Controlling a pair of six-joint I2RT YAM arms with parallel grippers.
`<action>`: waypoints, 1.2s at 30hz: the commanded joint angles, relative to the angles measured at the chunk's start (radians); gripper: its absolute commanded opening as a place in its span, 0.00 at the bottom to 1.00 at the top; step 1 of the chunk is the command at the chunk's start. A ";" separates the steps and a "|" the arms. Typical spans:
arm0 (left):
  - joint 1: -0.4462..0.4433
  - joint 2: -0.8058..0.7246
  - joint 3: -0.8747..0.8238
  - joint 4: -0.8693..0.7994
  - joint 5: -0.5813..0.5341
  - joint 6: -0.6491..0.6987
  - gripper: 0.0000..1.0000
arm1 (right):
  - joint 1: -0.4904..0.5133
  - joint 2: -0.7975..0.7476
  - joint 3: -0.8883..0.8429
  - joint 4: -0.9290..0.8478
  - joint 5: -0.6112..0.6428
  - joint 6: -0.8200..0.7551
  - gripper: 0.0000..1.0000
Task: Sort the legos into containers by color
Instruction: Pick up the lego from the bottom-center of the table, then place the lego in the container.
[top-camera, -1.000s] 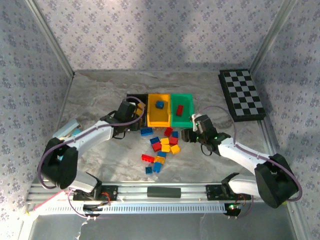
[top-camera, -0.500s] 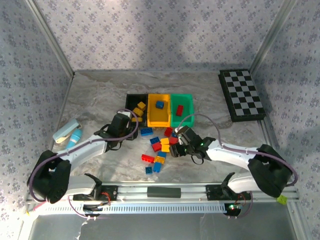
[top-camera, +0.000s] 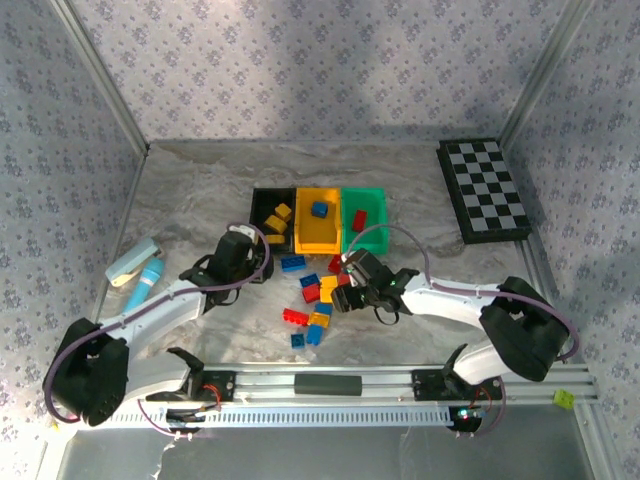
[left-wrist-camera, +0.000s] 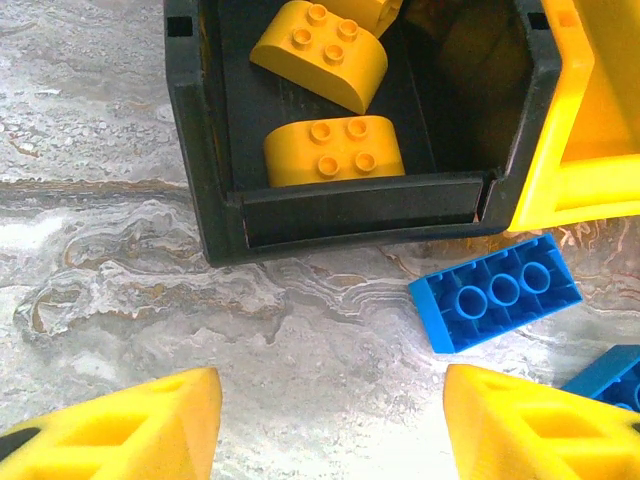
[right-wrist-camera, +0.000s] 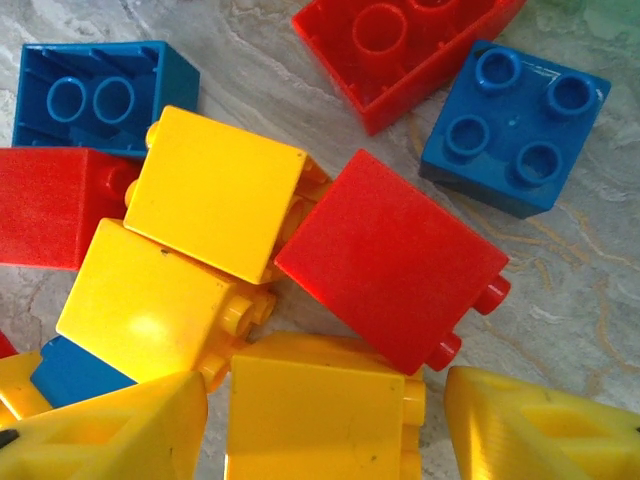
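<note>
The right hand (right-wrist-camera: 325, 378), jaws spread, straddles a yellow studded plastic brick (right-wrist-camera: 315, 430) on the marbled worktop (right-wrist-camera: 590, 330). It should close squarely, clear of the neighbouring red plastic brick (right-wrist-camera: 390, 260). The left hand (left-wrist-camera: 330, 420) hangs spread and empty before the black plastic bin (left-wrist-camera: 360, 205).

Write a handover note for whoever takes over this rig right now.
Left tool: open and empty, just in front of the black bin.
Right tool: open, low over the loose pile, with a yellow brick between its fingers, not clamped.
Done: yellow bricks are in the black bin, one blue brick is in the yellow bin, and one red brick is in the green bin.
Left: the mixed red, yellow and blue pile in front of the bins needs sorting.
</note>
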 joint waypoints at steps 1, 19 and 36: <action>0.004 -0.017 -0.015 -0.001 -0.017 -0.007 0.60 | 0.015 0.019 0.014 -0.059 0.012 0.017 0.65; 0.016 -0.001 -0.053 -0.008 -0.055 -0.035 0.60 | 0.021 -0.048 0.192 -0.191 0.052 -0.043 0.47; 0.168 0.040 -0.081 0.044 0.053 -0.074 0.58 | 0.016 0.595 1.057 -0.234 0.086 -0.141 0.47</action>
